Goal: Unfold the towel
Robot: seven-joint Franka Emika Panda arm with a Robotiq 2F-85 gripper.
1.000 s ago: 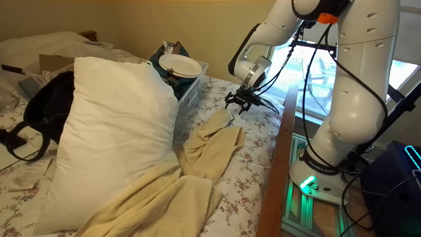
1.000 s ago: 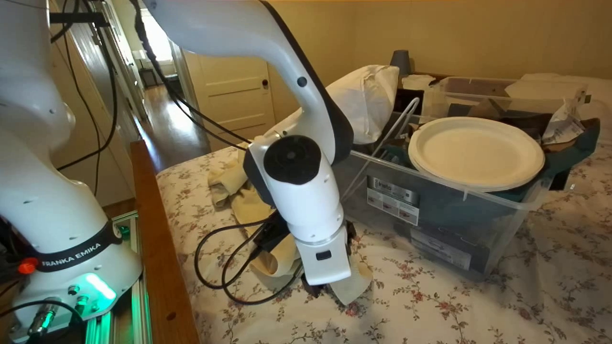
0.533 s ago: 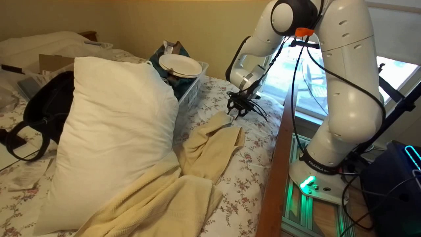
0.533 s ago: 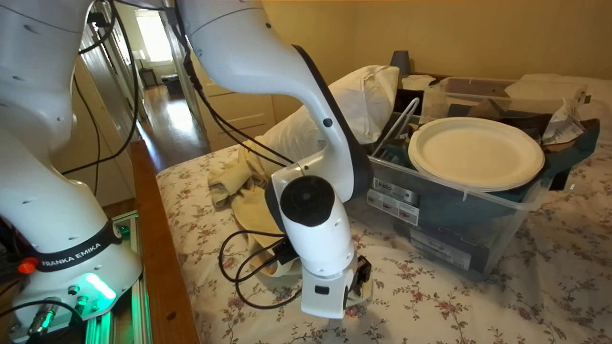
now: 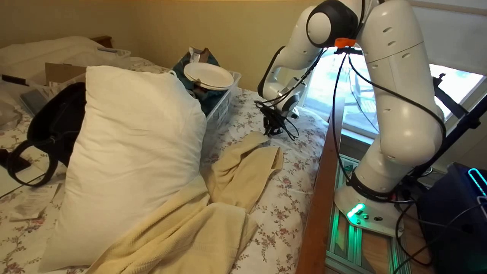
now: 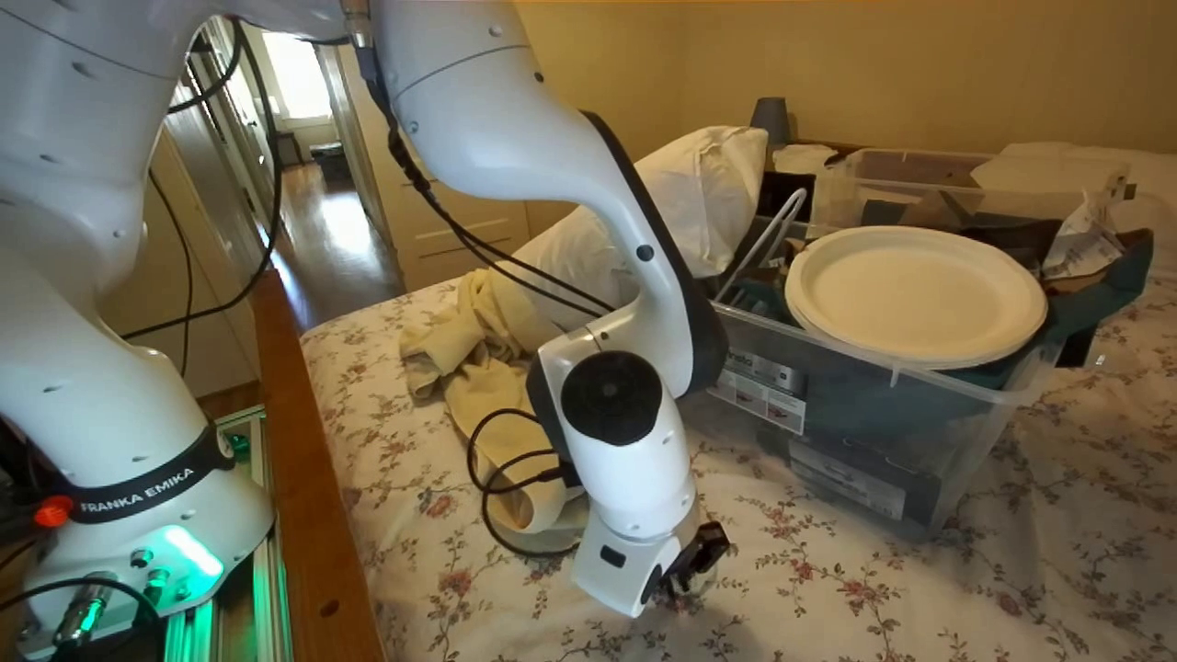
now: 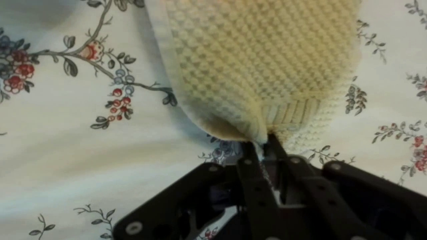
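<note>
Floral-print bedsheet (image 5: pixel 289 198) underneath; on it lies the towel (image 5: pixel 243 175), wrinkled, running alongside the white pillow (image 5: pixel 140 152). Wrist view: I have my gripper (image 7: pixel 259 142) nearly closed, a narrow bit of towel edge pinched in it

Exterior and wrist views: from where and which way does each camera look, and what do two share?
In an exterior view: high, near the pillow, facing plates and window; arm and base show.
In an exterior view: high, near the plates, facing pillow and doorway; arm and base show.
Wrist view: behind the jaws, facing down at the towel; of the robot, just these, closed on its edge.
Both exterior views share pillow, plates, towel.
</note>
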